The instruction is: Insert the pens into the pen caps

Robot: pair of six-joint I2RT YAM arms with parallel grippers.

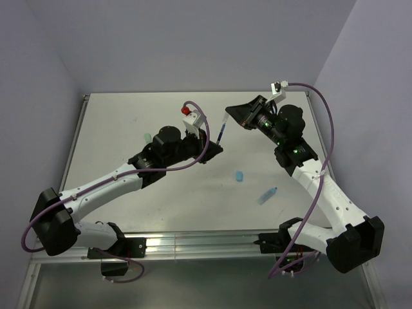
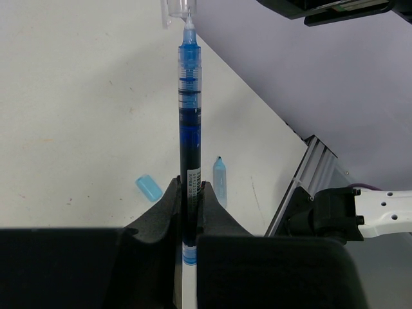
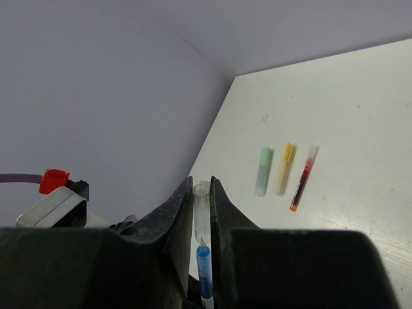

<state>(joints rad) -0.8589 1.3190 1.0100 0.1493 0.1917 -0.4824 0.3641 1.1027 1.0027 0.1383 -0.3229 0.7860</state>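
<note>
While in left pincer, blue pen at cap.

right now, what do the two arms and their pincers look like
Both are white links with black joints: left arm, right arm. A purple cable loops along each. The left pincer and right pincer have black wedge-shaped fingers. A red block by the left wrist; green lights on the right.

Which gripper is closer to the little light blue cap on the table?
Left. The left gripper, holding the dark blue pen, is just beyond the light blue cap; the right gripper is farther back.
</note>
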